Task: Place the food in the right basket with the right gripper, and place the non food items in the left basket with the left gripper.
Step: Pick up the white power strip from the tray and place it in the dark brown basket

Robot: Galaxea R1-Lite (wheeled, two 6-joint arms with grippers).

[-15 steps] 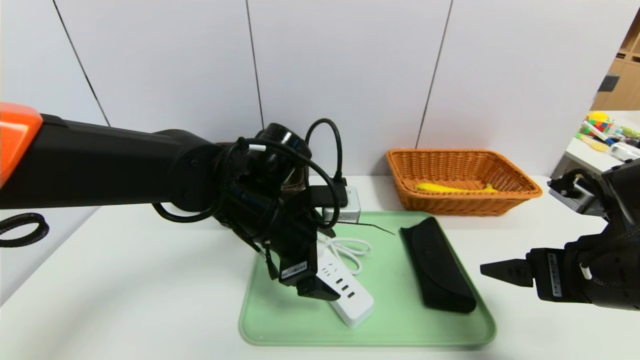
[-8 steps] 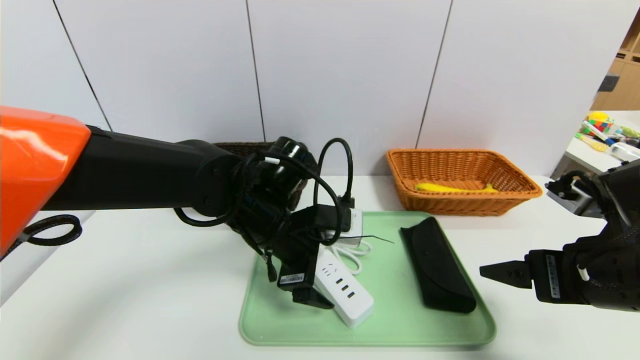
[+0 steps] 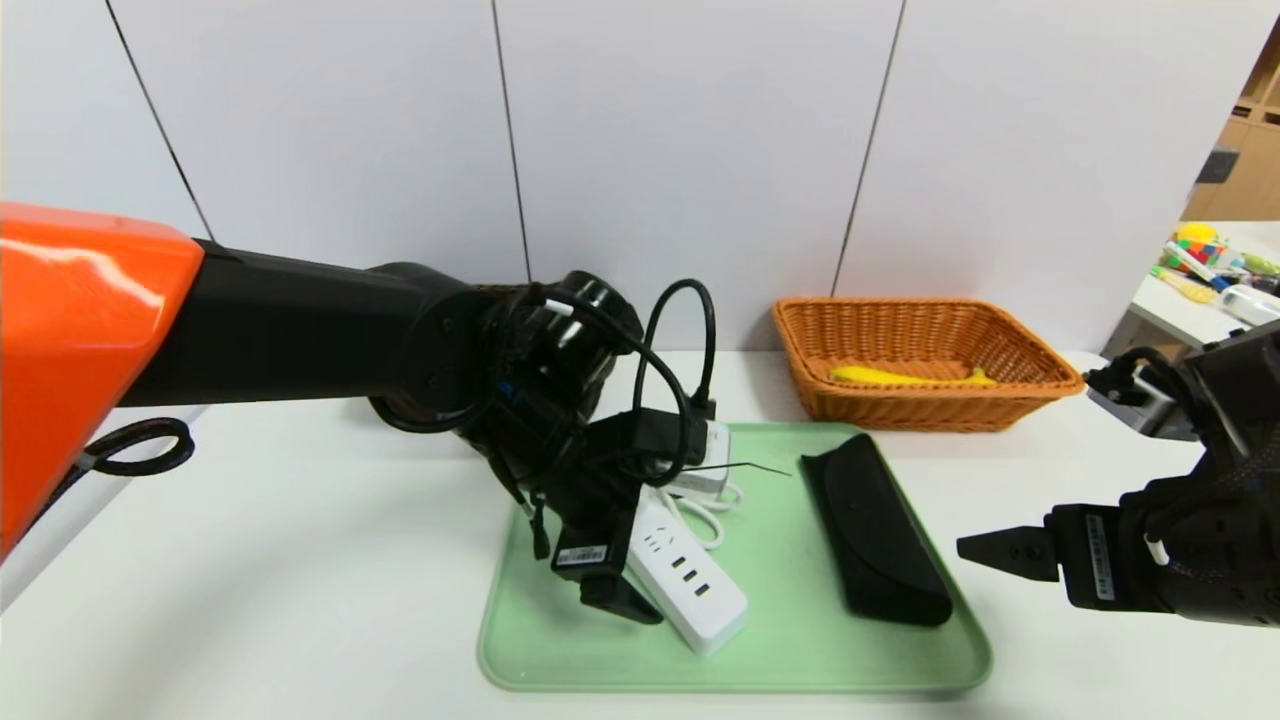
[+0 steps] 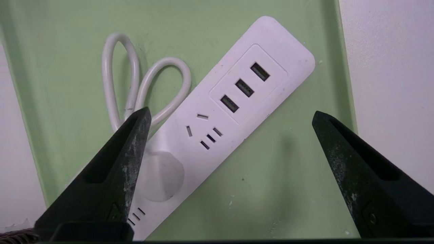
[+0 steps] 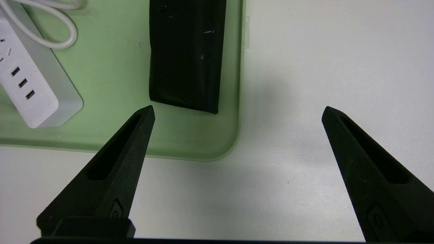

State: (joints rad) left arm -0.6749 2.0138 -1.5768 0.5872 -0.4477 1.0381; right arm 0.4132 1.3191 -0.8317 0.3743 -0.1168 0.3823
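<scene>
Head view: white power strip (image 3: 685, 590) lay diagonally on green tray (image 3: 800, 640), USB end toward tray's near edge, cord (image 3: 715, 505) looped behind. Left gripper (image 4: 230, 117) hovered over it, fingers (image 4: 129, 152) spread wide, holding nothing. Right gripper (image 5: 237, 112) parked above desk (image 5: 305, 101), likewise wide, empty.
</scene>
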